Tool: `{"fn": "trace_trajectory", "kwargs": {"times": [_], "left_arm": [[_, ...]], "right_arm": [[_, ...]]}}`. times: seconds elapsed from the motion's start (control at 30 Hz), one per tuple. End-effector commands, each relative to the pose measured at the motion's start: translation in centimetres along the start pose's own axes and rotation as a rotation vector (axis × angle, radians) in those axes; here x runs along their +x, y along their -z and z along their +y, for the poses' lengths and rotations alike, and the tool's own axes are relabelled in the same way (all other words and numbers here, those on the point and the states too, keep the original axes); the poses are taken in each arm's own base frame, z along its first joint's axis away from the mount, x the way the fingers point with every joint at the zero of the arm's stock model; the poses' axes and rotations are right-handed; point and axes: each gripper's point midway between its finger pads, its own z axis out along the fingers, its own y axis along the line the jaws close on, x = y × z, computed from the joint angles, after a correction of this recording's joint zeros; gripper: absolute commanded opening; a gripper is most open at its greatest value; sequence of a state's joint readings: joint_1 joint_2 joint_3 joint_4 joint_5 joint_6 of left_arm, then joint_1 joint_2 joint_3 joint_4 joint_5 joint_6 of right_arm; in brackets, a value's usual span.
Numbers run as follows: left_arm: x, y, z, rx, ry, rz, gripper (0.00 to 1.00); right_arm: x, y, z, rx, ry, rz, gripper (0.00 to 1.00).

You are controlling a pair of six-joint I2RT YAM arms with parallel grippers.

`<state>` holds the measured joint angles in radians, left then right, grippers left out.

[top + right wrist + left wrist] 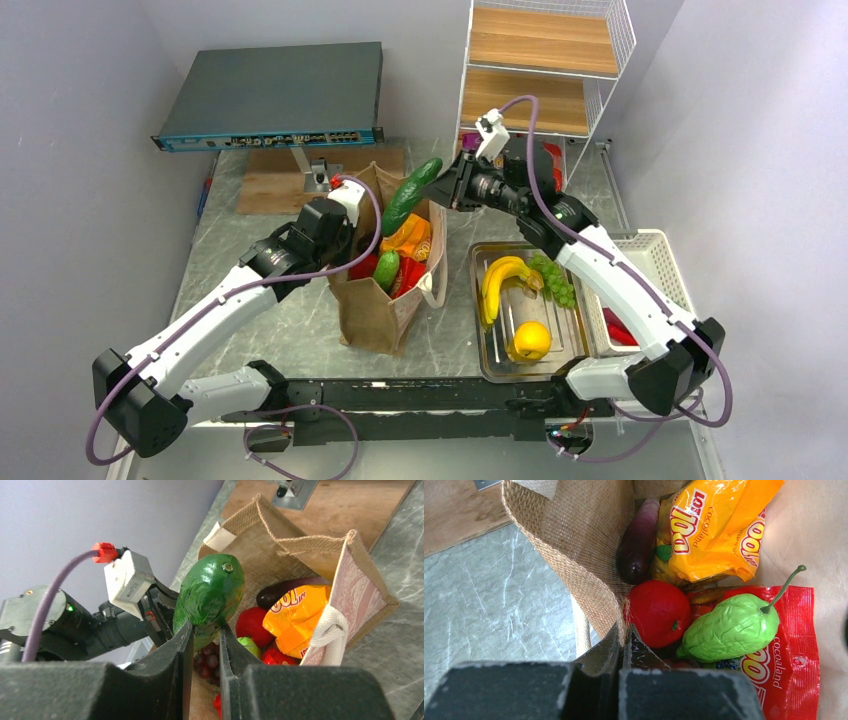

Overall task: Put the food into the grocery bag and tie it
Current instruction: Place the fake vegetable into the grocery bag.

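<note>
Nearest the overhead camera, the two arm bases sit at the bottom edge, and both arms reach up the marble desk (300, 330) toward the brown woven grocery bag (375, 315), which stands open between them. On the bag's left side the left hand (350, 238) meets the rim, while the right hand (440, 185) holds a green cucumber (412, 195) slanted above the bag's far opening. Right of the bag, a metal tray (490, 365) carries a banana (500, 280), green grapes (555, 275) and a yellow fruit (530, 340). From the left wrist, the left hand (621, 650) is pinched tight on the bag's burlap rim (574, 565), the jaws meeting with only the fabric between them. Just beyond the fingertips, inside the bag, lie a red apple (659, 612), a knobby green fruit (731, 627), a red snack packet (789, 675), an orange snack packet (714, 530) and a dark purple vegetable (639, 542). From the right wrist, the right hand (206, 640) grips the cucumber (210, 597) at its lower end with narrow jaws. Its free end points out past the fingertips over the bag's mouth (270, 545), above the food already inside, and a cream handle (330, 630) hangs on the bag's near wall.
</note>
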<state>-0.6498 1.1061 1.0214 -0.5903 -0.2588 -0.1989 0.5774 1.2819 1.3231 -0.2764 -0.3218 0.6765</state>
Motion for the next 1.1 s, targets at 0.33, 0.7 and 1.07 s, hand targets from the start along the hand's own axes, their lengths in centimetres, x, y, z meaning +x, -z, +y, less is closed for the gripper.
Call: {"fn": "trace_trajectory", "kwargs": {"times": [0.33, 0.7, 1.07], "left_arm": [[-1.3, 0.9, -0.4, 0.025, 0.000, -0.037, 0.00], [-1.4, 1.1, -0.3, 0.024, 0.002, -0.044, 0.00], [-1.5, 1.2, -0.3, 0.022, 0.001, -0.049, 0.00]], "right_arm": [[3.5, -3.1, 0.1, 0.048, 0.076, 0.236, 0.00], [8.6, -6.0, -0.7, 0.120, 0.087, 0.449, 0.00], [11.9, -6.7, -3.7, 0.232, 0.054, 0.549, 0.00]]}}
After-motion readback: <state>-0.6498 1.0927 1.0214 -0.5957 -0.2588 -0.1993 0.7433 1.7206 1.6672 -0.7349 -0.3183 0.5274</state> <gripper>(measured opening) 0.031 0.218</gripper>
